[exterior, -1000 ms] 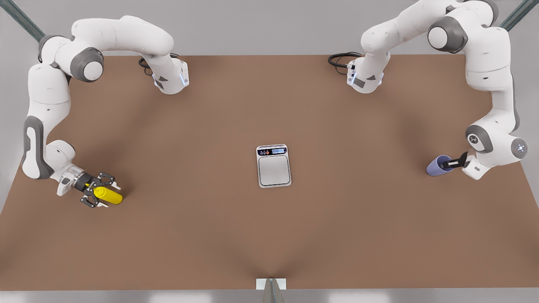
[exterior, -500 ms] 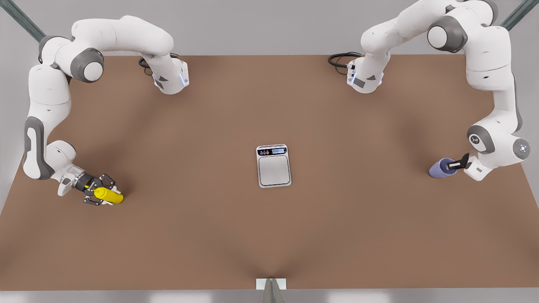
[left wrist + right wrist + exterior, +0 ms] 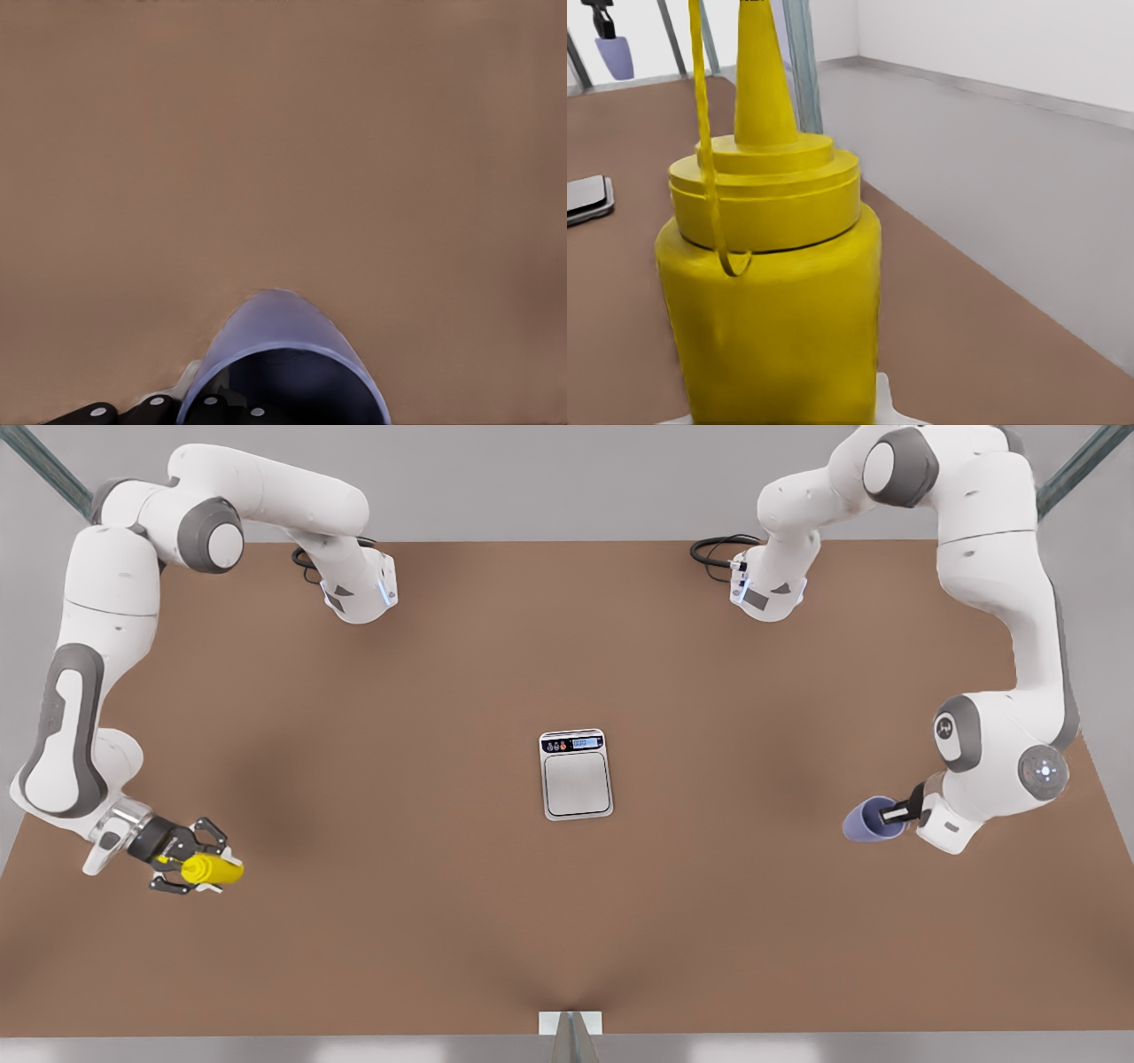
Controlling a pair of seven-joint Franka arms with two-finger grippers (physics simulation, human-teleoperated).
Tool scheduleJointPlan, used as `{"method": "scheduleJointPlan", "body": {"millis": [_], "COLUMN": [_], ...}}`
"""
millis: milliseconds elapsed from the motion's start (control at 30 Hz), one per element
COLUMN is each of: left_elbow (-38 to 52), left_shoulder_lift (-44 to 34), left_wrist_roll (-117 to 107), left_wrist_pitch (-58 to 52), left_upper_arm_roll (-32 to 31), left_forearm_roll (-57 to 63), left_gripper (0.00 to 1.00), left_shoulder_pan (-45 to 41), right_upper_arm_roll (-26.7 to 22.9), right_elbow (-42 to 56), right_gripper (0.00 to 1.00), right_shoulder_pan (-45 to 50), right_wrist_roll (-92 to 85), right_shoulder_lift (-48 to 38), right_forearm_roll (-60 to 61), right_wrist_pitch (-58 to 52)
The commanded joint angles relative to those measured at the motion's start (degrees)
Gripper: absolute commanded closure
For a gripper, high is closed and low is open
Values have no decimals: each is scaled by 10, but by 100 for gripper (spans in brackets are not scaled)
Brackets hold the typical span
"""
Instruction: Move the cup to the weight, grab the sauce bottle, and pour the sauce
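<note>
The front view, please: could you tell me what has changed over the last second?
The left gripper, shut on the cup, has carried it toward the front view's left and lower in the picture, nearer the weight. The right gripper closed on the sauce bottle and shifted it lower and slightly toward the front view's left. The weight has not moved on the table.

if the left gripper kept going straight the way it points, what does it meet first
Apart from the cup in its jaws, the left gripper points down and would first meet the bare table below the cup.
</note>
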Motion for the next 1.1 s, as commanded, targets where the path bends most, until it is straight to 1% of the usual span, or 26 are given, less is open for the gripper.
{"method": "scheduleJointPlan", "body": {"millis": [0,100,133,167,200,233,267,333,433,467,567,633,767,900,1033,1067], "left_elbow": [6,24,24,38,52,57,62,65,139,139,139,139,140,153,154,153], "left_shoulder_lift": [2,6,3,-1,-2,-2,-1,2,65,79,100,116,121,142,149,151], "left_wrist_roll": [-28,-135,-141,-144,-146,-164,-188,-282,-404,-432,-463,-463,-463,-467,-468,-468], "left_wrist_pitch": [-1,-1,-9,-47,-90,-108,-108,-103,-95,-58,-37,-37,-37,-21,-13,-13], "left_upper_arm_roll": [0,0,0,0,0,-2,-3,-3,-3,-3,-3,-3,4,12,12,12], "left_forearm_roll": [-38,-43,-45,-45,-45,-44,-45,-46,-64,-64,-64,-59,-58,-58,-59,-59], "left_gripper": [79,79,79,79,79,79,79,79,79,79,79,79,79,79,79,69], "left_shoulder_pan": [-22,-130,-163,-193,-224,-260,-294,-367,-419,-442,-457,-457,-456,-454,-454,-453], "right_upper_arm_roll": [0,-3,-18,-54,-101,-124,-134,-136,-136,-136,-135,-135,-134,-134,-134,-134], "right_elbow": [7,13,11,4,-18,-53,-87,-173,-210,-215,-227,-229,-240,-240,-237,-237], "right_gripper": [40,40,40,40,40,40,40,40,40,40,40,40,40,40,40,40], "right_shoulder_pan": [8,85,115,164,230,280,315,372,424,437,469,476,504,563,573,573], "right_wrist_roll": [13,106,128,150,153,163,163,158,153,151,124,124,102,98,99,99], "right_shoulder_lift": [-4,-30,-36,-48,-66,-92,-115,-162,-172,-171,-171,-168,-161,-132,-120,-120], "right_forearm_roll": [-8,-46,-53,-57,-57,-57,-58,-58,-58,-58,-58,-58,-58,-56,-52,-51], "right_wrist_pitch": [14,103,120,145,195,253,302,431,542,564,620,630,684,769,787,787]}}
